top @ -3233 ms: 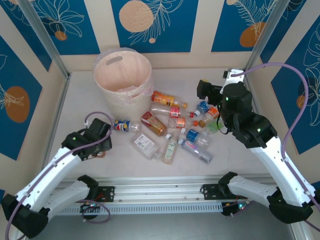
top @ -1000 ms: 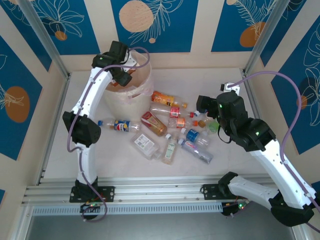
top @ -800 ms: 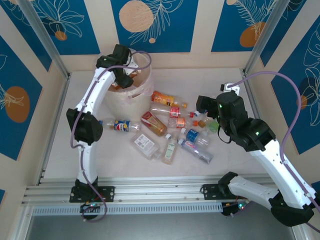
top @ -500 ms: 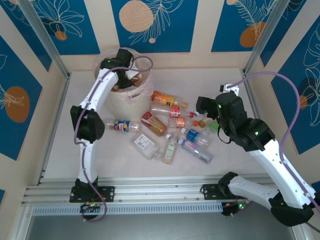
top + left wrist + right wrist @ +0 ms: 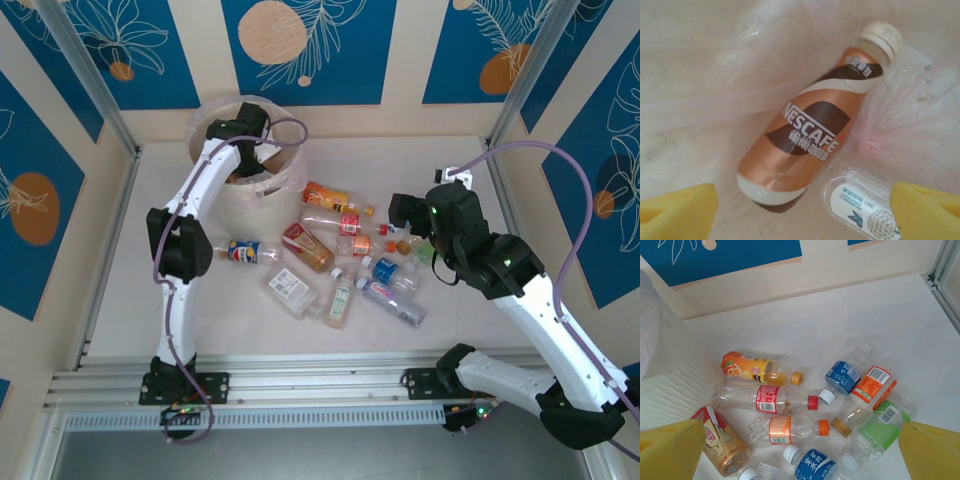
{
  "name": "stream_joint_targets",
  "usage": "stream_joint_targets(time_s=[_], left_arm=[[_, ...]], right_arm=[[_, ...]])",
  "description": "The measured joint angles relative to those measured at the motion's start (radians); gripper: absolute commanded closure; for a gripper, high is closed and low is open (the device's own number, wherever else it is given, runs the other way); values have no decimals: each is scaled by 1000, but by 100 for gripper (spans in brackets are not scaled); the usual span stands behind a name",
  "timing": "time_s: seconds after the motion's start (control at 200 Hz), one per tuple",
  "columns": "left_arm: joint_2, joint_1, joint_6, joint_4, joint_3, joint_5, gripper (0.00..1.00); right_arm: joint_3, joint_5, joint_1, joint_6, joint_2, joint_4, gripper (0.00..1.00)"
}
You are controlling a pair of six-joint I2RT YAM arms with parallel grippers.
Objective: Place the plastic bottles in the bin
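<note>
I am looking down through the left wrist camera: the left gripper (image 5: 801, 214) is hanging inside the bin (image 5: 232, 203) with its yellow fingers (image 5: 677, 210) spread wide, gripping nothing. Under it a brown coffee bottle (image 5: 805, 140) is lying on the clear liner (image 5: 715, 75), just beside a small clear bottle with a white label (image 5: 860, 205). The right gripper (image 5: 800, 455) is hovering, likewise wide open and empty, over the table (image 5: 890, 315), where the other bottles (image 5: 767, 399) are lying on their sides in a loose cluster to the right of the bin.
</note>
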Motion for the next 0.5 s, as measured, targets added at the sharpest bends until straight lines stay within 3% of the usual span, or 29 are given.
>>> stream_joint_targets(time_s=[0.22, 0.5], left_arm=[[-33, 0, -12, 23, -3, -4, 1], [-226, 0, -76, 49, -2, -8, 1]], right_arm=[[0, 0, 0, 0, 0, 0, 1], [-10, -5, 0, -5, -2, 16, 1]])
